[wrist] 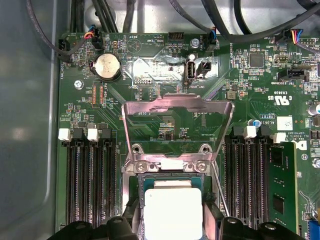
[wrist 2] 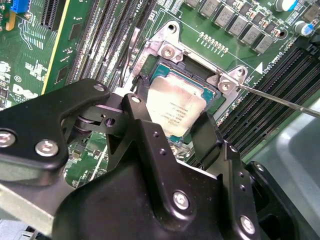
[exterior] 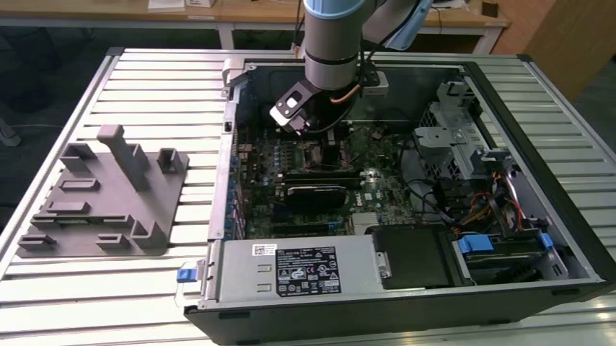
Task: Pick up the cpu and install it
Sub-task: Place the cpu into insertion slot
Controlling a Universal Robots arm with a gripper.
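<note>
There is one robot arm (exterior: 332,36) with one gripper (wrist 2: 172,114), and the gripper has two black fingers (wrist 2: 207,135). There is one big computer box (exterior: 385,317) on one metal table (exterior: 144,79). There is one grey plastic stand (exterior: 101,194) on the table. In the box there is one green board (wrist: 165,125). On the board there is one square chip (wrist: 172,212), one shiny metal flap (wrist: 177,102), one round battery (wrist: 107,66) and two silver screws (wrist: 139,166) next to the chip.
</note>
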